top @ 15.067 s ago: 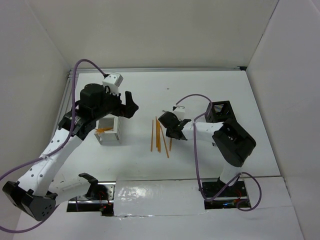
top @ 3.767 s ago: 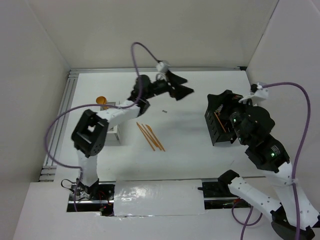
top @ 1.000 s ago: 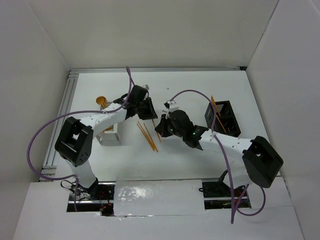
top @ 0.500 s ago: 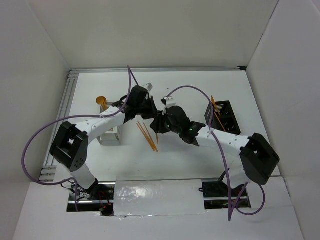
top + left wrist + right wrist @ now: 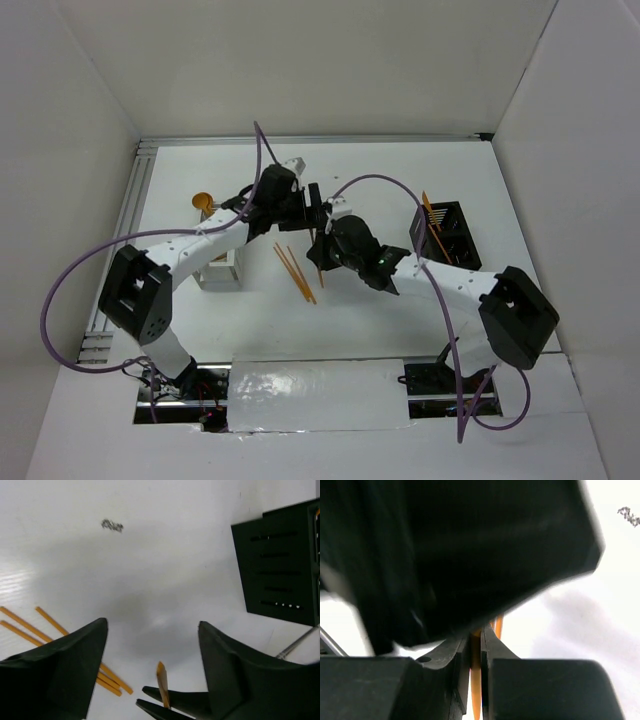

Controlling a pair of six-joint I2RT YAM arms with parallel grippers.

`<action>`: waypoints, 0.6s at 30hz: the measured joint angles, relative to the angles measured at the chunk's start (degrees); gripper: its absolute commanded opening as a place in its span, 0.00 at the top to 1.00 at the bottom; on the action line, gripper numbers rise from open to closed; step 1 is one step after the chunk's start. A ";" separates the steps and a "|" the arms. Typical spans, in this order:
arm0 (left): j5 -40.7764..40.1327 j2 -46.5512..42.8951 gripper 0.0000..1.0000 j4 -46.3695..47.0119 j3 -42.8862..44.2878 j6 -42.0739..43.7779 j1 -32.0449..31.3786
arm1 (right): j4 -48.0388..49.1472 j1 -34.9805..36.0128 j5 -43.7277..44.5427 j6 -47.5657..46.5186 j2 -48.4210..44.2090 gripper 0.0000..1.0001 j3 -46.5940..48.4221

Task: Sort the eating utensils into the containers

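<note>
Claws meet above the middle of the worktop (image 5: 400, 170). The left claw (image 5: 152, 626) stands wide apart. In the left wrist view its two dark fingers (image 5: 60, 675) spread to either side and touch nothing. Low in the gap between them shows the right claw (image 5: 159, 701), its thin tips pressed together on one orange utensil (image 5: 161, 680), a slim flat strip standing up out of the grip. In the right wrist view the same strip runs lengthwise between the two jaws, clamped on both sides. A large dark blurred shape fills the upper part of that view, just beyond the tips. Which kind of utensil this is cannot be told.

Just beside the claws, on the side toward the left arm's base, a few orange sticks (image 5: 295, 270) lie on the worktop, close together and slanting. Further left the white caddy (image 5: 222, 270) sits partly under the left arm (image 5: 190, 245). An orange spoon bowl (image 5: 203, 201) shows at the caddy's far side, and whether it rests inside cannot be told.

Well apart on the right stands the black caddy (image 5: 455, 240), its slotted wall plain in the left wrist view. Several orange pieces (image 5: 427, 208) lean out of its left side. A small grey smudge (image 5: 112, 526) marks the worktop beyond the claws.
</note>
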 measured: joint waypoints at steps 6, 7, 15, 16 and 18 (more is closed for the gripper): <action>0.55 0.00 0.00 -5.55 10.51 1.33 2.38 | 0.74 -0.04 1.64 -0.46 -1.49 1.00 -1.22; 0.68 0.00 0.00 -5.55 12.44 1.33 3.32 | 0.79 -0.28 1.68 -0.63 -1.70 1.00 -1.22; 2.51 -2.32 0.00 -5.90 18.62 2.27 12.79 | -2.36 -2.99 6.03 -2.54 -4.04 1.00 -1.22; 2.93 -3.13 0.00 -5.92 17.27 2.43 13.81 | -3.08 -4.50 7.23 -3.21 -5.42 1.00 -1.18; 4.26 -5.44 0.00 -5.31 12.85 2.49 15.98 | -3.89 -8.48 10.78 -5.68 -8.41 1.00 -0.87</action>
